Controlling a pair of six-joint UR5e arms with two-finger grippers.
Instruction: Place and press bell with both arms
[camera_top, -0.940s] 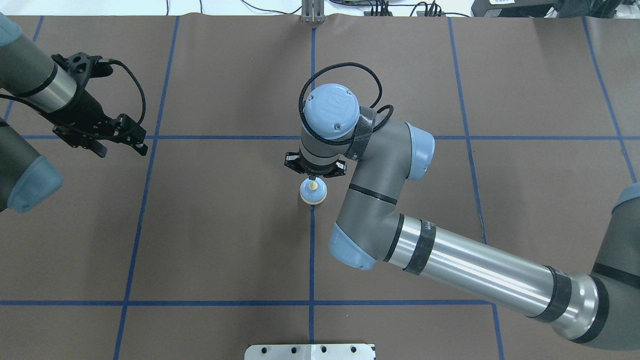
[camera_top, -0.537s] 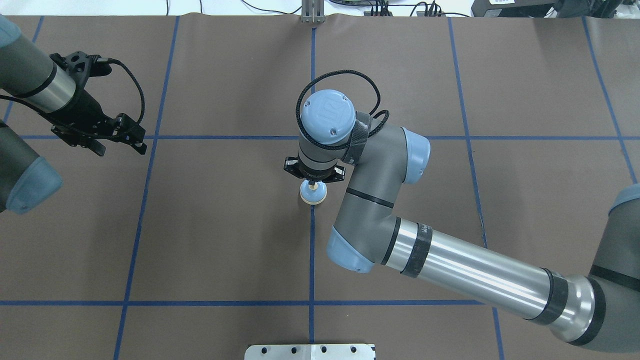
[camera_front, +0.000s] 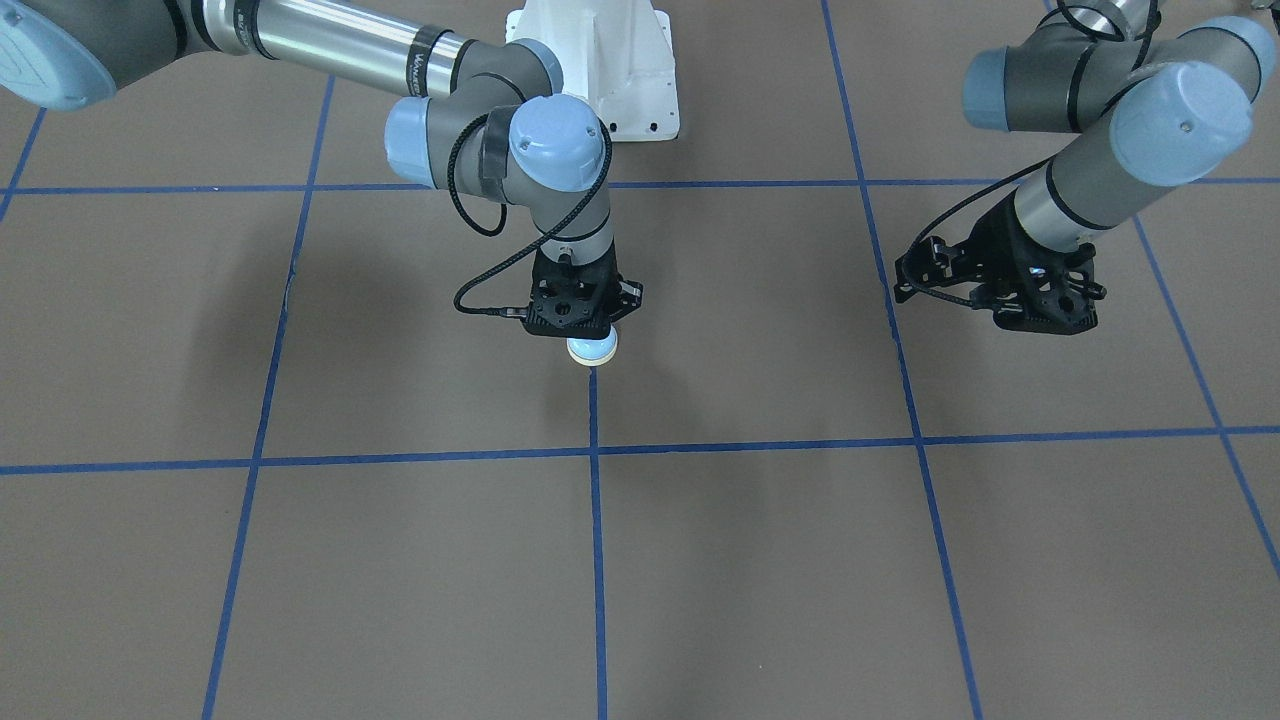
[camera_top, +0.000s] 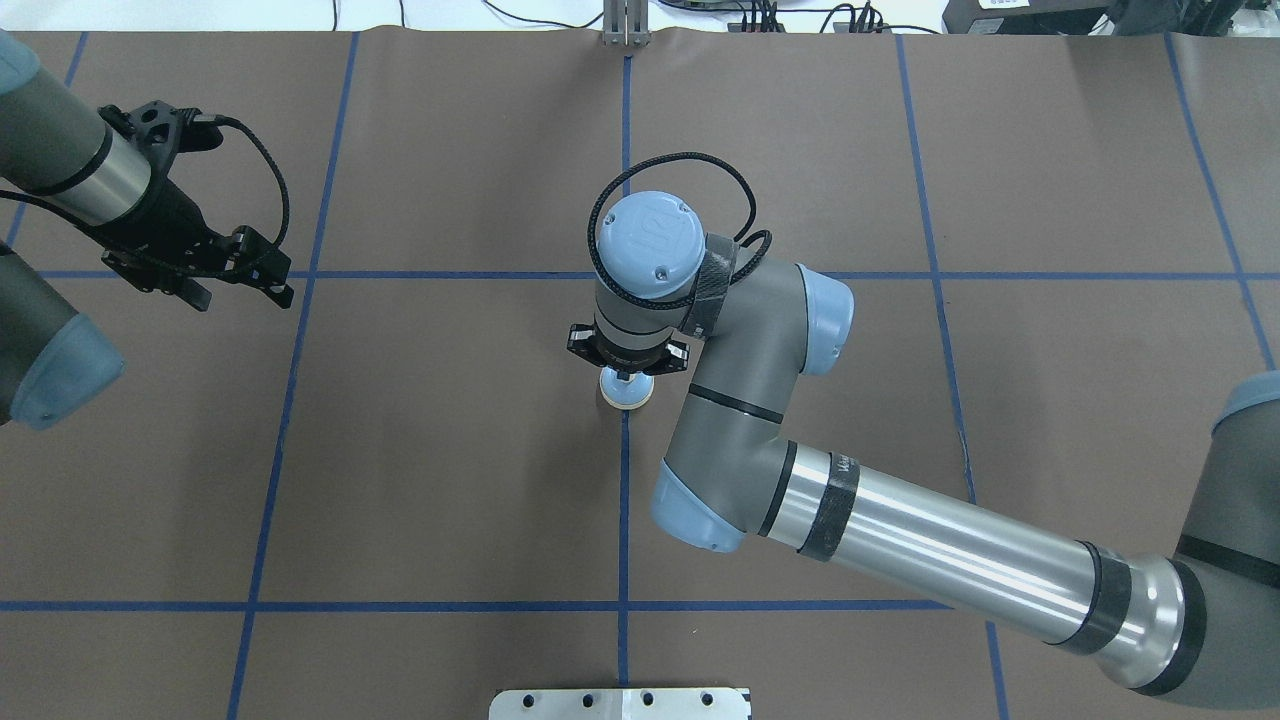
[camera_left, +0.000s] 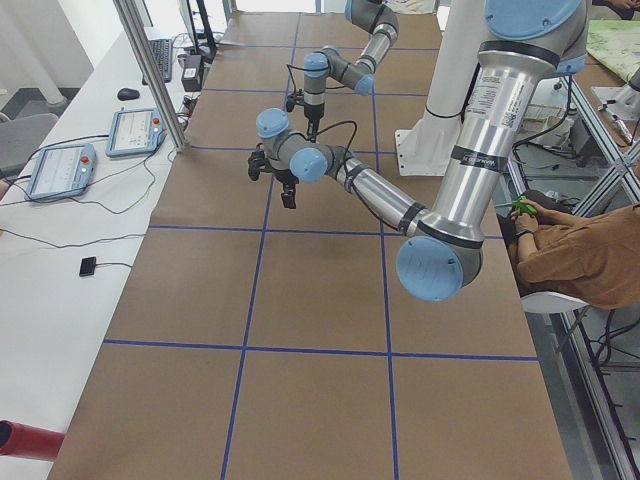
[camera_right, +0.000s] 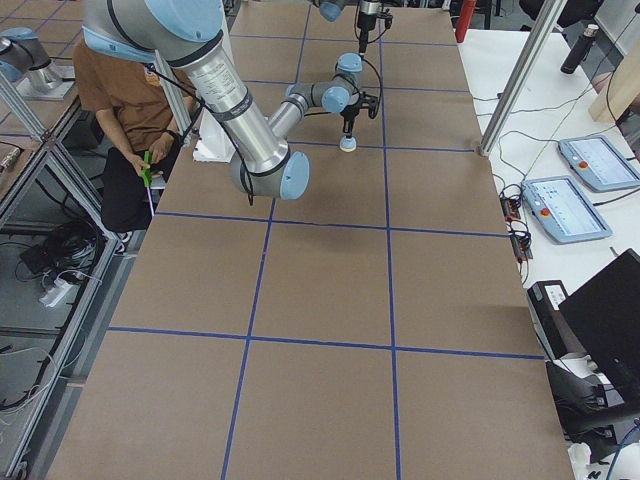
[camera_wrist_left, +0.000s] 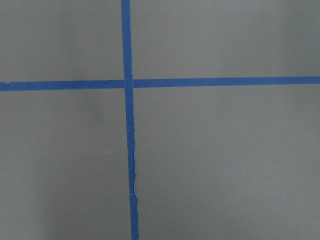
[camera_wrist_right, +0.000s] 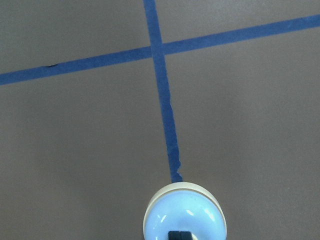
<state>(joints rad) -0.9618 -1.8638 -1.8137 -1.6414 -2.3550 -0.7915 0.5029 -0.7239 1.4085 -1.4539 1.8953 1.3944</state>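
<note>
Robot arms, two of them, over a brown table (camera_top: 450, 470). We see the right arm (camera_top: 900, 540) stretched to the table's centre, elbow bent, wrist pointing straight down. The right gripper (camera_top: 625, 376) has its fingers together, their tip on top of the one bell (camera_top: 628, 396). The bell stands upright on a blue tape line (camera_top: 624, 500), dome up (its axis vertical). The left arm (camera_top: 60, 160) sits at the table's left side, and the left gripper (camera_top: 240, 288) is tilted downward, fingers seemingly apart, well apart from the bell.
</note>
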